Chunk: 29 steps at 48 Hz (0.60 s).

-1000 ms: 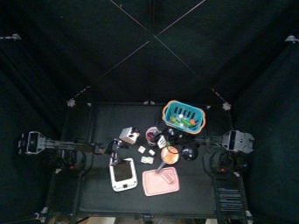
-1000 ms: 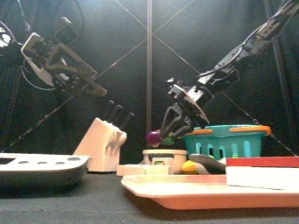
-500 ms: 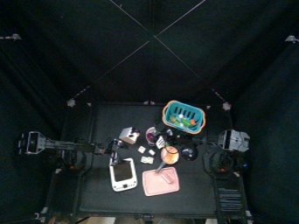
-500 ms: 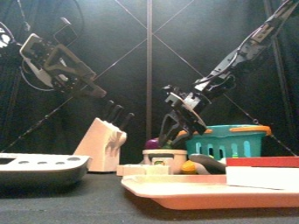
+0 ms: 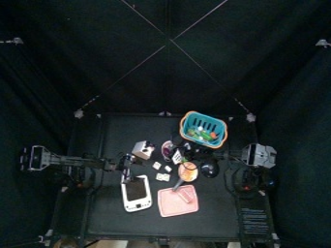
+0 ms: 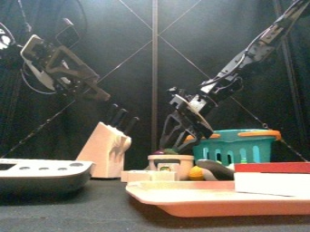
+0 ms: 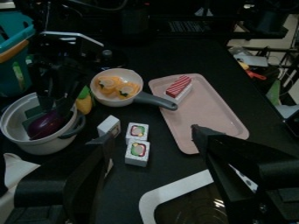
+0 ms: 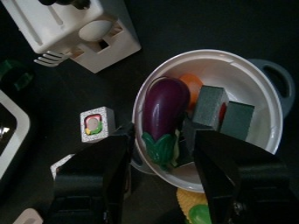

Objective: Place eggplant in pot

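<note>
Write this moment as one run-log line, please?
eggplant: lying in pot | right gripper: open, just above eggplant | left gripper: open, raised aside | step: eggplant in pot

Glossy purple eggplant (image 8: 165, 107) in smooth pale pot (image 8: 251, 77) — teal plastic slatted basket (image 6: 245, 145).

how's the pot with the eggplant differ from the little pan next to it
The round white plastic pot is deeper and wider and holds a purple eggplant; the small orange-lined pan is shallower. The pan has a long dark handle; the pot shows only a short side handle. Both are round and sit upright on the black table.
</note>
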Motion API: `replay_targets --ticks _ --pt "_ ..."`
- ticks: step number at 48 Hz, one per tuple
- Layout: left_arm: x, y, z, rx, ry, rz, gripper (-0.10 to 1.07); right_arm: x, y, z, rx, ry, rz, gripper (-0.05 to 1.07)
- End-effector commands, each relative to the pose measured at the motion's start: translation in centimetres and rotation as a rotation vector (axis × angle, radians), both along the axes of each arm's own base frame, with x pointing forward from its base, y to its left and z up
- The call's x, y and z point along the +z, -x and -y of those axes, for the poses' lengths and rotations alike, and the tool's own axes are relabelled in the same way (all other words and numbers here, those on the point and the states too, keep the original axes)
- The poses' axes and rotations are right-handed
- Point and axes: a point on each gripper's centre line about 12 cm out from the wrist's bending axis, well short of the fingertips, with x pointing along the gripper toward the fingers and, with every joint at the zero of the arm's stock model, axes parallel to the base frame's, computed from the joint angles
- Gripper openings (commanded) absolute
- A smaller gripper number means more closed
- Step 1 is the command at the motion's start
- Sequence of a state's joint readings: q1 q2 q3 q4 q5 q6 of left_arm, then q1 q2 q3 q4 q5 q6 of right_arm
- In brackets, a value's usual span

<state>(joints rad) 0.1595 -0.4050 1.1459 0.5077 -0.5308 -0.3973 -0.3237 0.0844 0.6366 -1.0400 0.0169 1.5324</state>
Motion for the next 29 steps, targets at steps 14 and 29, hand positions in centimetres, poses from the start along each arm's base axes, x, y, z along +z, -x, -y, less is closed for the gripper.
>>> replay_targets --ticks 14,29 --pt "0.4 -0.2 -0.1 0.003 0.001 0.013 1.02 3.5 0.1 0.3 -0.026 0.041 0.066 0.84" --pt "0.4 -0.2 -0.1 0.003 0.001 0.013 1.02 4.6 0.0 -0.5 -0.009 0.046 0.094 0.84"
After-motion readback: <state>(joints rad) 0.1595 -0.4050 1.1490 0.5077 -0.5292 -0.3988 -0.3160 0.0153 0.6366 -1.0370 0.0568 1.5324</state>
